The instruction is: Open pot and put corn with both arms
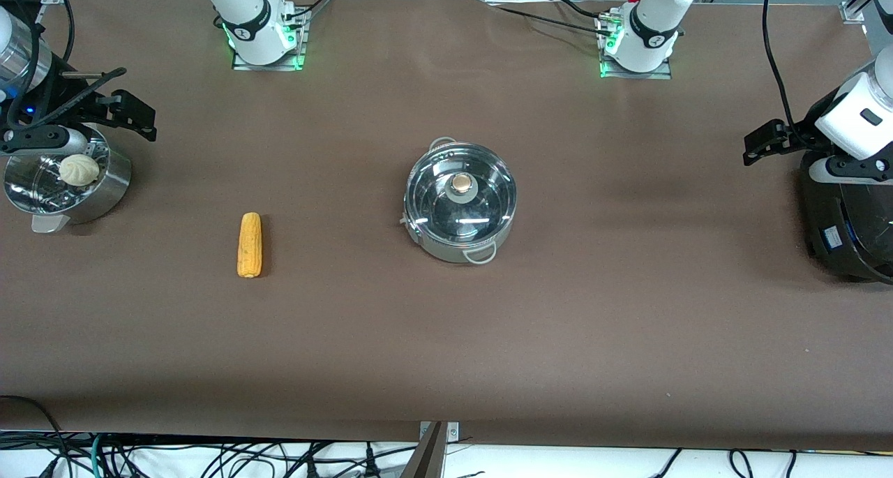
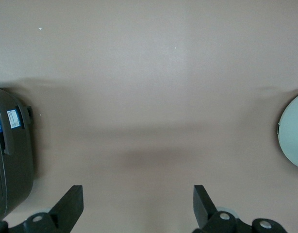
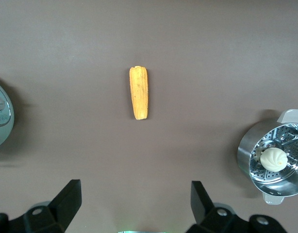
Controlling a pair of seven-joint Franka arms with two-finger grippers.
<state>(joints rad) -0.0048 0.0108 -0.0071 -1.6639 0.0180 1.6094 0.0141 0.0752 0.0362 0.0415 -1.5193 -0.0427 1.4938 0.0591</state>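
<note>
The pot [image 1: 460,209] stands mid-table with its glass lid on and the brass knob [image 1: 460,182] on top. Its edge shows in the left wrist view [image 2: 294,136] and the right wrist view [image 3: 0,121]. The corn [image 1: 249,244] lies flat on the table toward the right arm's end, also seen in the right wrist view [image 3: 139,92]. My right gripper [image 1: 129,115] hangs open and empty above the table by the steamer bowl; its own view [image 3: 135,191] shows the wide gap. My left gripper [image 1: 764,142] hangs open and empty beside the black cooker, also in its own view [image 2: 138,194].
A perforated steel steamer bowl [image 1: 104,192] with a white bun [image 1: 78,169] stands at the right arm's end. A large black cooker [image 1: 844,227] stands at the left arm's end. Brown table surface lies between pot and corn.
</note>
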